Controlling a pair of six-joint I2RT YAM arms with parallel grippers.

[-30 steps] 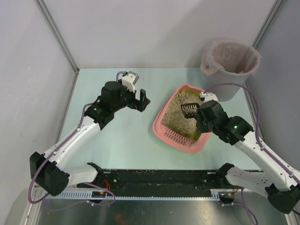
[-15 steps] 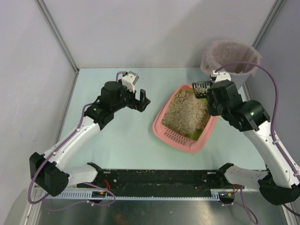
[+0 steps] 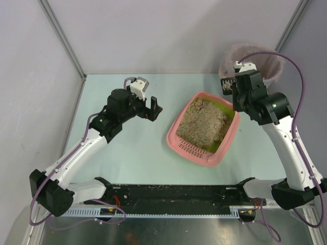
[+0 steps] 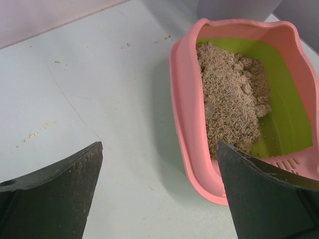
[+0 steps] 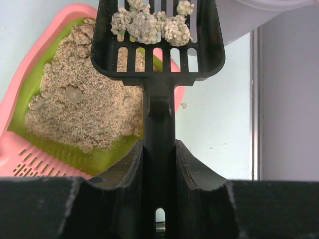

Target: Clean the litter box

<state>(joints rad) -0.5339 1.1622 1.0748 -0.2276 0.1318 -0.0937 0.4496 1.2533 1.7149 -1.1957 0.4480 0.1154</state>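
Observation:
The pink litter box [image 3: 176, 138] with green lining and beige litter sits mid-table, right of centre; it also shows in the left wrist view [image 4: 184, 99] and the right wrist view [image 5: 15, 109]. My right gripper [image 5: 159, 147] is shut on the handle of a black slotted scoop [image 5: 157, 45] that carries several litter clumps [image 5: 149, 22]. In the top view the scoop [image 3: 226, 84] is lifted above the box's far right corner, beside the grey bucket [image 3: 271, 64]. My left gripper [image 3: 153, 109] is open and empty, just left of the box.
The grey bucket with a pinkish bag stands at the table's back right corner, partly hidden by my right arm. A few litter grains [image 4: 32, 134] lie on the table left of the box. Walls enclose the table on three sides.
My right gripper has lifted the scoop out of the litter and moved it up and back toward the bucket. My left arm has barely moved.

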